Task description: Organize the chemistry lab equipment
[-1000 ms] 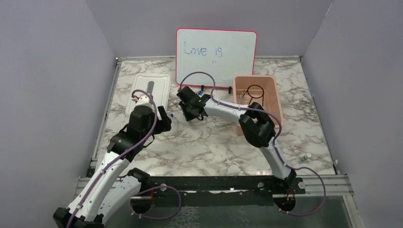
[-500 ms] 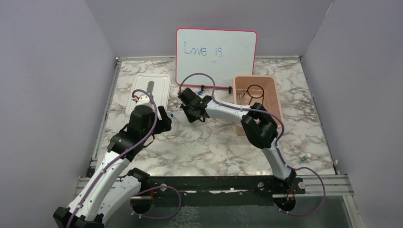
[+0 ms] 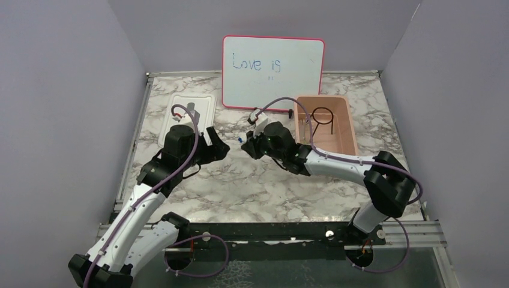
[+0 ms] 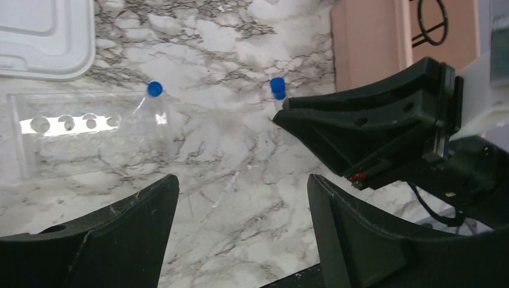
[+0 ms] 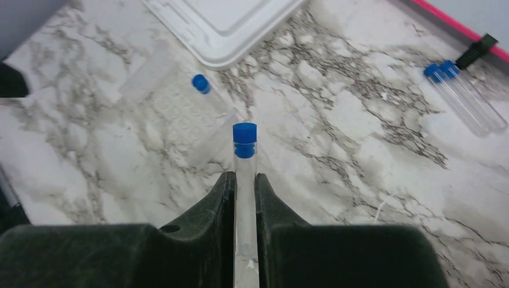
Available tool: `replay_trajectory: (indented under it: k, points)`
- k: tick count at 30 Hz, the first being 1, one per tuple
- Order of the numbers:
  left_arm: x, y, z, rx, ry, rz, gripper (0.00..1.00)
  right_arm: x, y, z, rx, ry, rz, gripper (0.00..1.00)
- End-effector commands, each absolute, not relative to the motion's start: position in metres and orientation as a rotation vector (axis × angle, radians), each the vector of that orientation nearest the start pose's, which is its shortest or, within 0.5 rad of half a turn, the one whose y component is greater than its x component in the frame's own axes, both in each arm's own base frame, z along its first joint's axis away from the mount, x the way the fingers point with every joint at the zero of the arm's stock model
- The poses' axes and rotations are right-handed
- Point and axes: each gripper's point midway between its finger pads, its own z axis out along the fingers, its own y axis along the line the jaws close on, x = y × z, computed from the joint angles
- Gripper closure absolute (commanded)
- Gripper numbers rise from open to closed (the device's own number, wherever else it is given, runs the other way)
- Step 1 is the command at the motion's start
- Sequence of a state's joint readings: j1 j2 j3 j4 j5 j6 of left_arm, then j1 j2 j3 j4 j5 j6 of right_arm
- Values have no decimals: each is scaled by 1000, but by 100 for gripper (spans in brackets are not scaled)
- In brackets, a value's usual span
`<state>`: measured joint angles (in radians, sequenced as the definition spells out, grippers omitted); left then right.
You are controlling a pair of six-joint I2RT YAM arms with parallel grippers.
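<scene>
Blue-capped tube (image 5: 244, 135) pinched in right tool (image 5: 243, 177), left tool (image 4: 241, 180) spread wide, holding nothing.

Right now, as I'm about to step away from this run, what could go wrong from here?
The clear blue-capped tube sticks well out of the right jaws, so it might pivot or slip. The transparent plastic rack is hard to see; a missed hole could knock the second capped tube at its end. The open left jaws hang close, so the arms might collide.
</scene>
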<state>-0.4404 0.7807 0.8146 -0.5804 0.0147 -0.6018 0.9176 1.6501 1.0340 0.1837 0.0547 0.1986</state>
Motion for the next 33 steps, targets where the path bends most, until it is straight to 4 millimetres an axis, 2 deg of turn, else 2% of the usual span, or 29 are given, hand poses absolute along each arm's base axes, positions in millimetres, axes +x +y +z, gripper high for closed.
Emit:
replay_trajectory:
  k: [1,5,8,14,19,31,33]
  points:
    - [237,-171,244,-125,2126,-838,18,265,407,192,-797,1632,889,86]
    - [244,-186,245,-122,2142,-914,19,240,409,208,-856,1497,1006,86]
    - [247,-193,241,-115,2163,-943,27,228,411,216,-888,1438,1060,86]
    - [245,-194,223,-124,2214,-939,40,226,412,219,-893,1413,1073,87]
    - [242,-195,210,-127,2254,-940,57,226,413,215,-898,1412,1075,87]
    - [245,-193,207,-106,2251,-907,89,227,418,207,-918,1428,1080,87]
    - [246,-191,208,-71,2239,-888,92,229,418,206,-907,1444,1075,78]
